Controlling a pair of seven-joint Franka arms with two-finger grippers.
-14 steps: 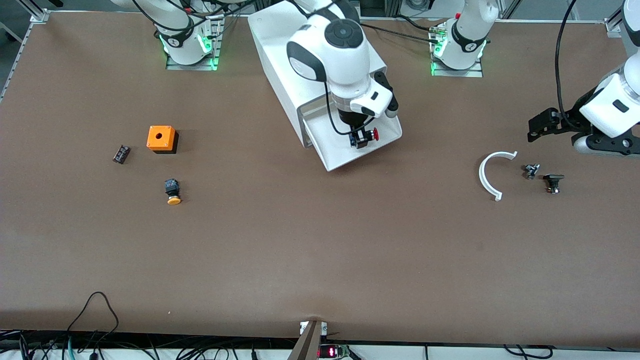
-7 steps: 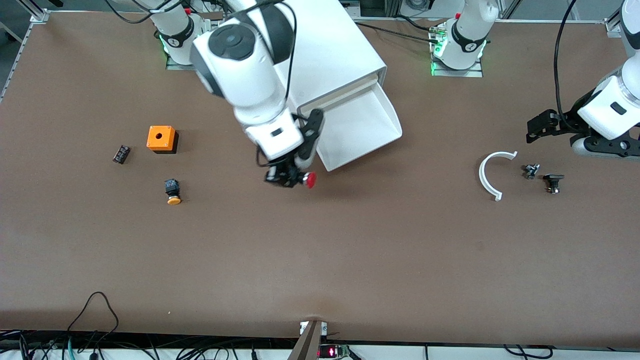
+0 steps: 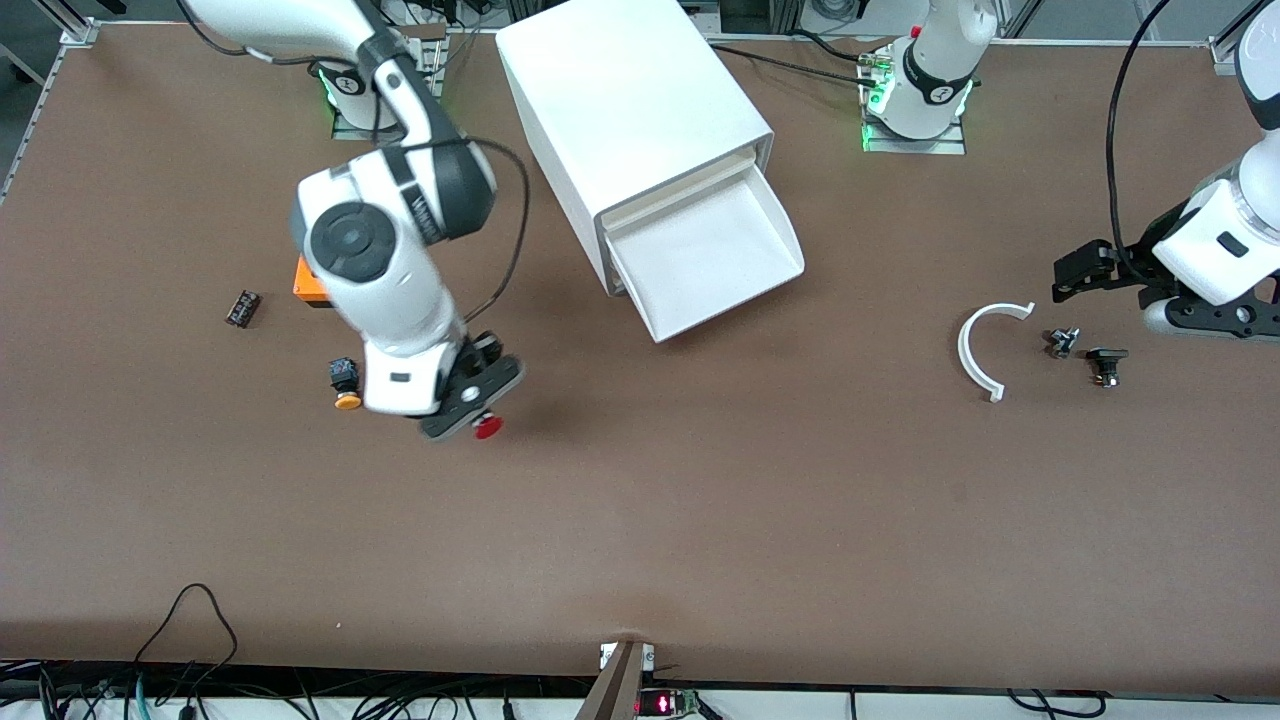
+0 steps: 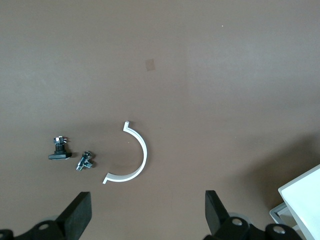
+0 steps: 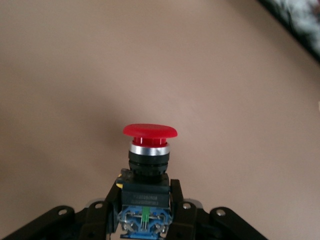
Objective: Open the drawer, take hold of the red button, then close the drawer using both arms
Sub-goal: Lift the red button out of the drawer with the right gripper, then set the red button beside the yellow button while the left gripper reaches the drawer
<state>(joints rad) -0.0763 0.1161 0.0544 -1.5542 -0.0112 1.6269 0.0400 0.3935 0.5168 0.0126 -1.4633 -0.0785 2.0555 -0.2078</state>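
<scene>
My right gripper point(image 3: 472, 415) is shut on the button point(image 3: 487, 427), whose red cap pokes out below the hand, over bare table beside the yellow-capped button. In the right wrist view the button point(image 5: 148, 150) sits between my fingers point(image 5: 176, 197), red cap outward, black and blue body clamped. The drawer point(image 3: 715, 260), the middle tray of the white cabinet point(image 3: 625, 95), stands pulled out and shows nothing inside. My left gripper point(image 3: 1075, 265) is open and waits at the left arm's end of the table, over the table beside the white curved piece; its fingers point(image 4: 80, 215) stand wide apart.
A yellow-capped button point(image 3: 345, 385), an orange box point(image 3: 310, 285) partly hidden by my right arm and a small black part point(image 3: 242, 308) lie toward the right arm's end. A white curved piece point(image 3: 985, 350), a small metal part point(image 3: 1060, 342) and a black part point(image 3: 1106, 365) lie near my left gripper.
My right gripper has lifted the red button out of the open drawer and carried it toward the right arm's end, nearer the front camera. The left arm has barely moved.
</scene>
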